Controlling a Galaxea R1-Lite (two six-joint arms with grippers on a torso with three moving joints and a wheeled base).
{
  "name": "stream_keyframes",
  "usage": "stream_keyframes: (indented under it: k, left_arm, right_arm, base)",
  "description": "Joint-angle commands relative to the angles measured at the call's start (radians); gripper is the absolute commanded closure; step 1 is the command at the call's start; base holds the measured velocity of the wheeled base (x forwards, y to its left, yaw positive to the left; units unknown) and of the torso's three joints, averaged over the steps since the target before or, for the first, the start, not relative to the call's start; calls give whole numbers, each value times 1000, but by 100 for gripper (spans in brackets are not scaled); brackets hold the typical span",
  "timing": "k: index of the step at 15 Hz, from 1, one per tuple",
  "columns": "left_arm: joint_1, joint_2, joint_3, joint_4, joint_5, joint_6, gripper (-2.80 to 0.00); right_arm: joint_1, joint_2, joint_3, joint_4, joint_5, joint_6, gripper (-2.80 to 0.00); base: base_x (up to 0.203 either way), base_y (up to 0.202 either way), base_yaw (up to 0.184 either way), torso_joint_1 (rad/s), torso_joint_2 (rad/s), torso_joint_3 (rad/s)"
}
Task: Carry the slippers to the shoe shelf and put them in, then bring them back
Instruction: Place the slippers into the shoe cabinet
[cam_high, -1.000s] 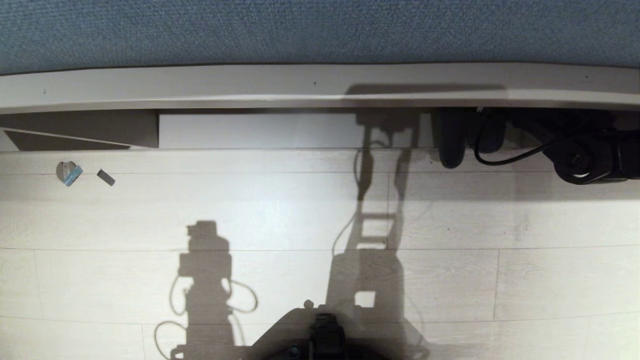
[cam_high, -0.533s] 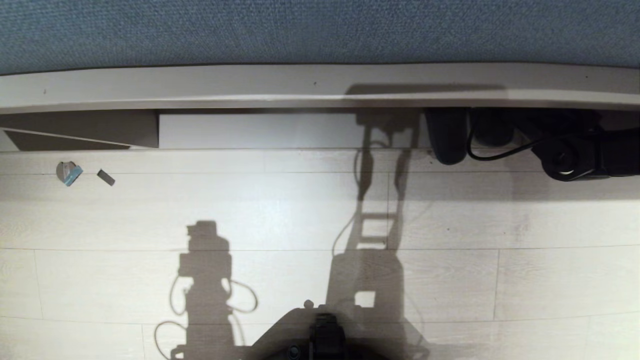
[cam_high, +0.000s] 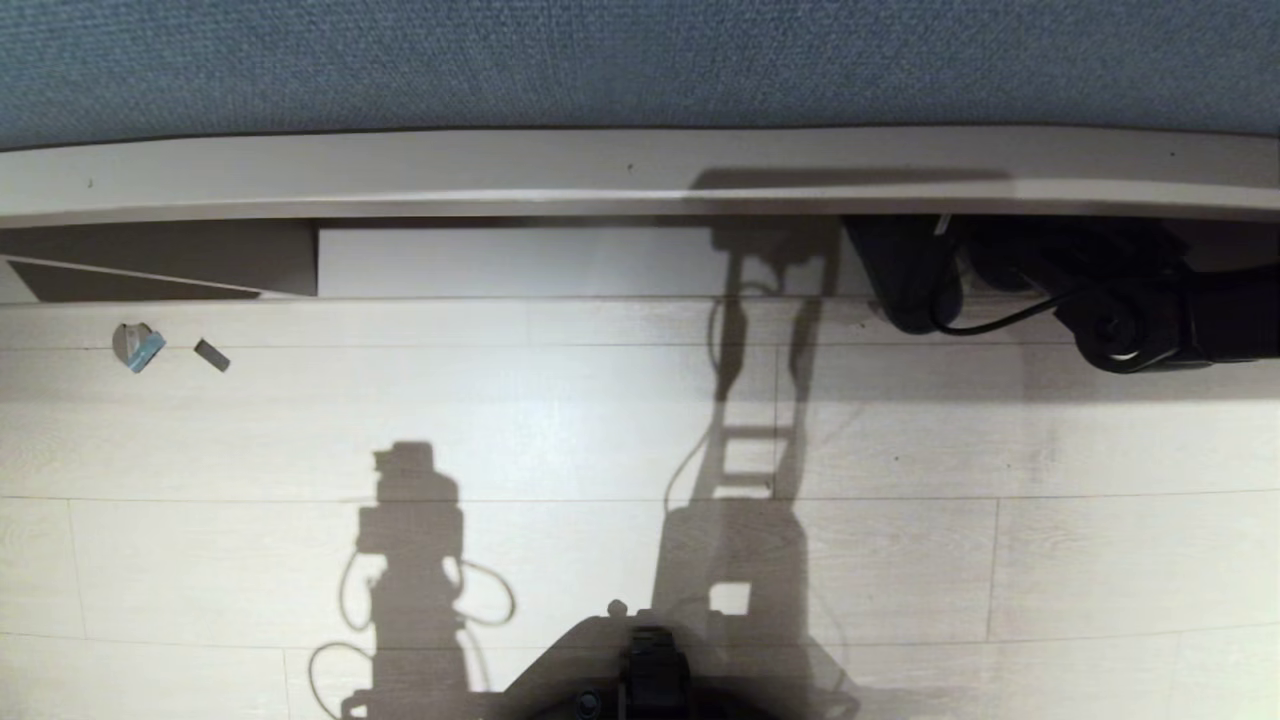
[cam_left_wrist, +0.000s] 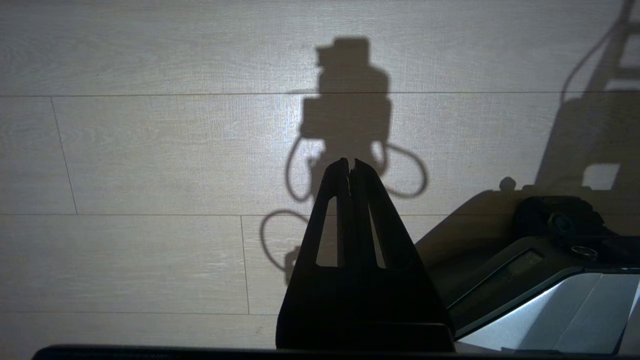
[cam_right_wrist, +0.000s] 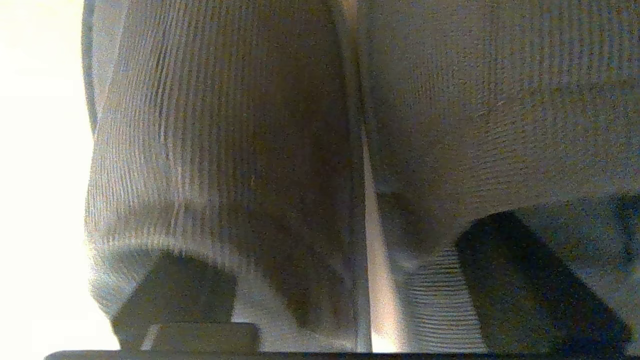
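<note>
The slippers (cam_right_wrist: 220, 150) are dark grey-blue ribbed fabric and lie side by side, filling the right wrist view with a thin bright gap between them. My right gripper (cam_right_wrist: 340, 250) is open; one finger (cam_right_wrist: 175, 295) sits at each slipper, with their adjoining sides in between. In the head view a dark slipper heel (cam_high: 905, 285) pokes over the front lip of the shoe shelf (cam_high: 560, 262) at its right end. My right arm (cam_high: 1130, 320) reaches in there, and the shelf's top board hides the gripper. My left gripper (cam_left_wrist: 350, 162) hangs shut and empty over the floor.
Pale plank floor lies in front of the shelf. Two small scraps (cam_high: 138, 346) (cam_high: 211, 355) lie on it at the left. A blue-grey fabric panel (cam_high: 640, 60) stands above the taupe top board (cam_high: 600, 175). My base (cam_high: 640, 670) is at the near edge.
My right arm has shifted left along the shelf front. The slipper heel at the lip now shows wider and further left. The left arm and the camera have not moved.
</note>
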Motion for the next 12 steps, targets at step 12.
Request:
stream_keyframes:
  k: [12]
  left_arm:
    - [0, 1, 0, 0, 0, 0, 0]
  right_arm:
    - [1, -235, 412, -72, 0, -7, -280]
  base:
    - [0, 0, 0, 0, 0, 0]
